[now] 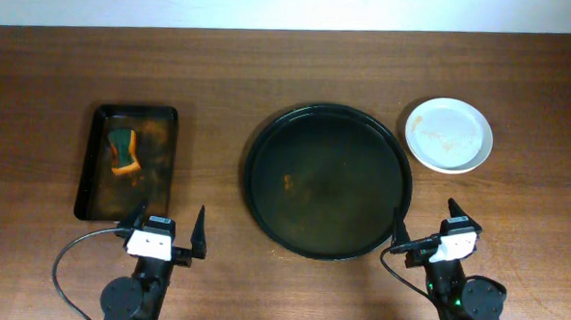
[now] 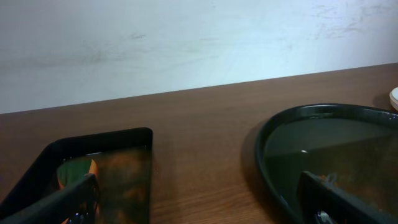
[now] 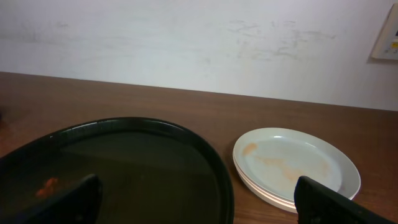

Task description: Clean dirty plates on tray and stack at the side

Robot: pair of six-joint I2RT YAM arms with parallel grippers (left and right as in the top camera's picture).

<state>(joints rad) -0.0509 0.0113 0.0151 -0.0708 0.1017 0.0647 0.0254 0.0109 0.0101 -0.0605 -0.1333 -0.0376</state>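
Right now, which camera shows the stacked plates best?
Right wrist: the plates sit close, side-on, stacked rims visible. Overhead shows only the top one from above; left wrist catches a sliver at its edge.

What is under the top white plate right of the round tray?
Under the top plate, the right wrist view shows rim edges of lower plates stacked beneath. Their faces are covered, so leftover sauce and the exact count cannot be seen.
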